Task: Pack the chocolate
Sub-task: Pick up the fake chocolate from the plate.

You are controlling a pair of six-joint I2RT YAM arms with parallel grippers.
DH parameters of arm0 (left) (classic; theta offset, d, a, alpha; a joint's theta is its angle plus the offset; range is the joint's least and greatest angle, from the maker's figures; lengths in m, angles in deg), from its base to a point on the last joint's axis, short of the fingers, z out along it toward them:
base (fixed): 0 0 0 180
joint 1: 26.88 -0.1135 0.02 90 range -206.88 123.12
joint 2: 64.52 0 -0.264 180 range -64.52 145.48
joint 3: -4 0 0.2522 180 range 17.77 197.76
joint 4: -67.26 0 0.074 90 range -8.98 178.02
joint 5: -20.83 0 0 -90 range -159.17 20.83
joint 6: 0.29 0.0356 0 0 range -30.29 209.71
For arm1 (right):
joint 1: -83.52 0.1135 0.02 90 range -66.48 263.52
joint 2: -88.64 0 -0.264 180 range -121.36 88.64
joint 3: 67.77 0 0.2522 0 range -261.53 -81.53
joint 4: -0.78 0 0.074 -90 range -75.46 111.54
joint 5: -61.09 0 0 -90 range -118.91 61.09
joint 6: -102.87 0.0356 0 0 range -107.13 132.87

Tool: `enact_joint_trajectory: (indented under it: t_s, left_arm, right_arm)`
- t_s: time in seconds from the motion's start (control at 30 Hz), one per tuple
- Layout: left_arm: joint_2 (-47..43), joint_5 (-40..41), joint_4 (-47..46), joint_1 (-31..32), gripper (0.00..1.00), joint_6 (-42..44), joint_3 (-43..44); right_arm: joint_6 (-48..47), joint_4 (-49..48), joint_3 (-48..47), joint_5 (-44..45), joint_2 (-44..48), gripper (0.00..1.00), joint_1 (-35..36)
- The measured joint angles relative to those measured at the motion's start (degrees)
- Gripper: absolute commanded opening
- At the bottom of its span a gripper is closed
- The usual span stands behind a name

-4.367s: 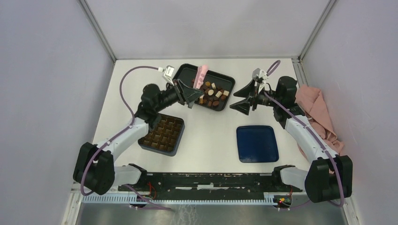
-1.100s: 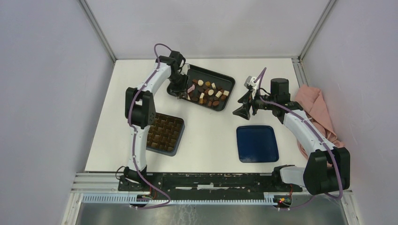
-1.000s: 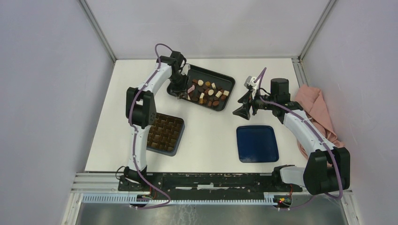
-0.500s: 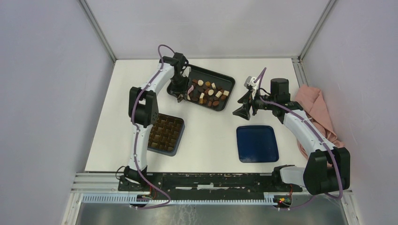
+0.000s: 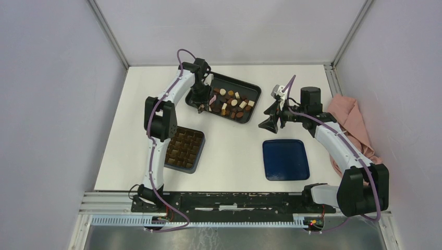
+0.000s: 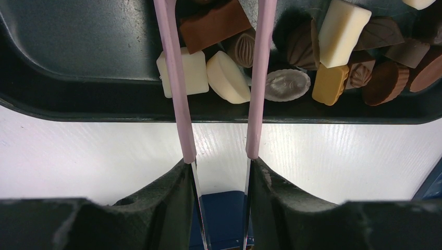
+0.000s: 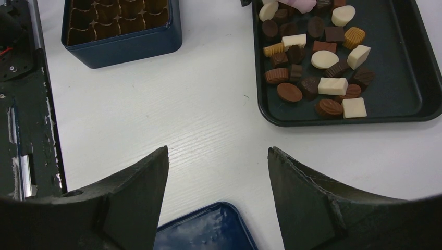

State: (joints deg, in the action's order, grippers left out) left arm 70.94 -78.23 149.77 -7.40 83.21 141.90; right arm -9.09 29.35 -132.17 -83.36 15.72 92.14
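Observation:
The chocolate (image 5: 232,103) lies as several small brown, dark and cream pieces in a black tray (image 5: 245,83) at the back. My left gripper (image 5: 200,104) is shut on pink tweezers (image 5: 212,99) at the tray's near-left end. In the left wrist view the tweezer arms (image 6: 177,78) stand apart and reach over the tray's rim (image 6: 78,47), with a cream oval piece (image 6: 226,78) between them; their tips are out of frame. My right gripper (image 5: 271,115) is open and empty, right of the tray. Its wrist view shows the chocolate (image 7: 318,60).
A dark box with square compartments (image 5: 182,148) sits at the near left, also in the right wrist view (image 7: 122,31). A blue lid (image 5: 285,159) lies at the near right, below the right gripper (image 7: 218,153). A pink cloth (image 5: 352,125) lies at the right edge.
The left arm has stretched out to the tray's left end and brought the tweezers down over the chocolates; in the last second it edged slightly right. The right gripper came down a little.

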Motion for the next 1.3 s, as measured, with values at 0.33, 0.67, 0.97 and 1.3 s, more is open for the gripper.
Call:
enact_joint_trajectory:
  t_s: [0.33, 0.67, 0.97, 1.3]
  left_arm:
    - [0.0, 1.49, 0.17, 0.13, 0.29, 0.0, 0.0]
    - [0.0, 1.49, 0.07, 0.26, 0.2, 0.0, 0.85]
    - [0.0, 1.44, -0.92, 0.24, 0.14, -0.02, 0.85]
    - [-2.73, 1.33, -3.21, 0.17, 0.08, -0.04, -0.44]
  right_arm:
    - [-0.02, 0.35, -0.17, -0.81, 0.02, 0.75, 0.0]
    - [-0.04, 0.37, -0.17, -0.9, 0.13, 0.75, 0.0]
    - [-0.22, 0.39, -0.2, -0.98, 0.13, 0.75, 0.0]
    - [-0.42, 0.52, -0.2, -0.98, 0.13, 0.75, 0.0]
